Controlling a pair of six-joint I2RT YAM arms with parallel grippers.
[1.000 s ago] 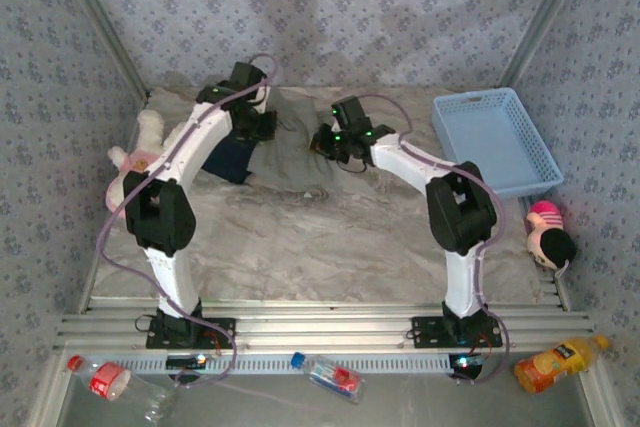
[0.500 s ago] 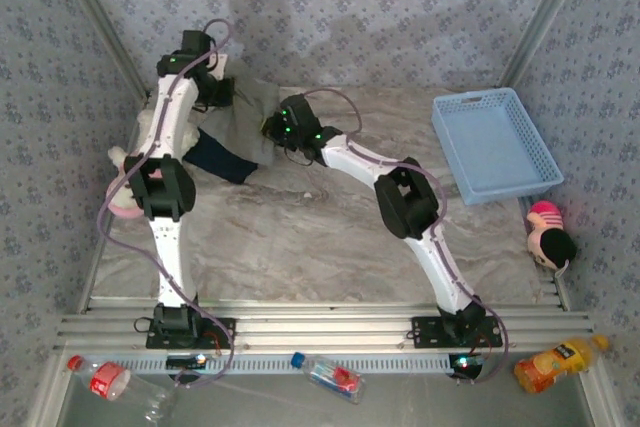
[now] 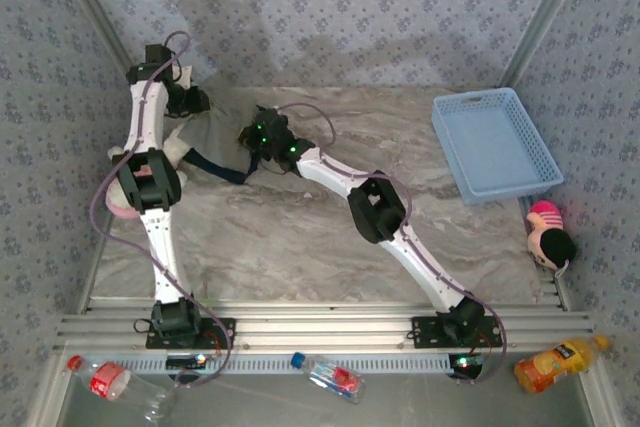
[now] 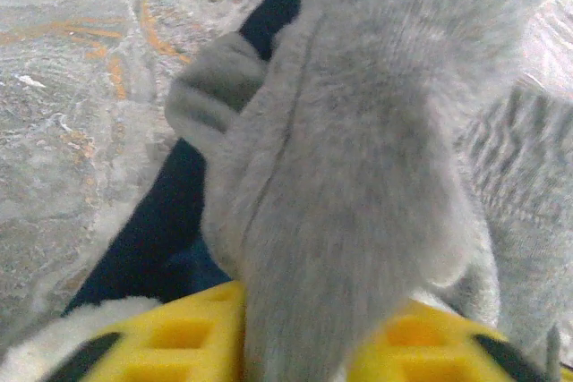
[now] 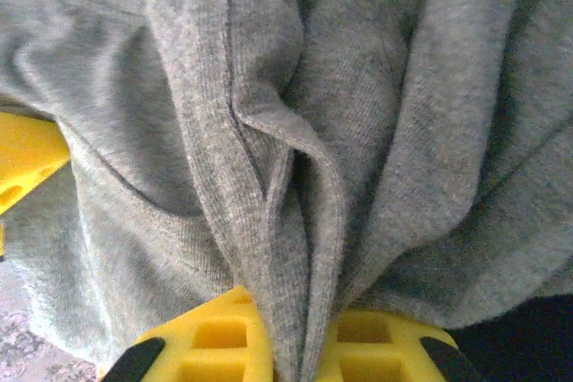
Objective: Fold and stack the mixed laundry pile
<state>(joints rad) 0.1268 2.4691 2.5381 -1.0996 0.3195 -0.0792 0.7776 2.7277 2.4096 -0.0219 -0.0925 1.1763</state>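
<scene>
Counter point(image 3: 330, 237) marble-patterned, navy garment point(image 3: 215, 165) lying flat at far-left corner, grey garment point(image 3: 222, 132) bunched partly over it, held between both arms, left jaws pinching one grey fold, right jaws pinching another fold beside it.

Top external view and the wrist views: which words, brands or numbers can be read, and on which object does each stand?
No text can be read.
Red-label bottle: label too small.
Blue-cap bottle: label blurred.
Orange juice bottle: label too small.
Olive-grey garment: no writing visible.
</scene>
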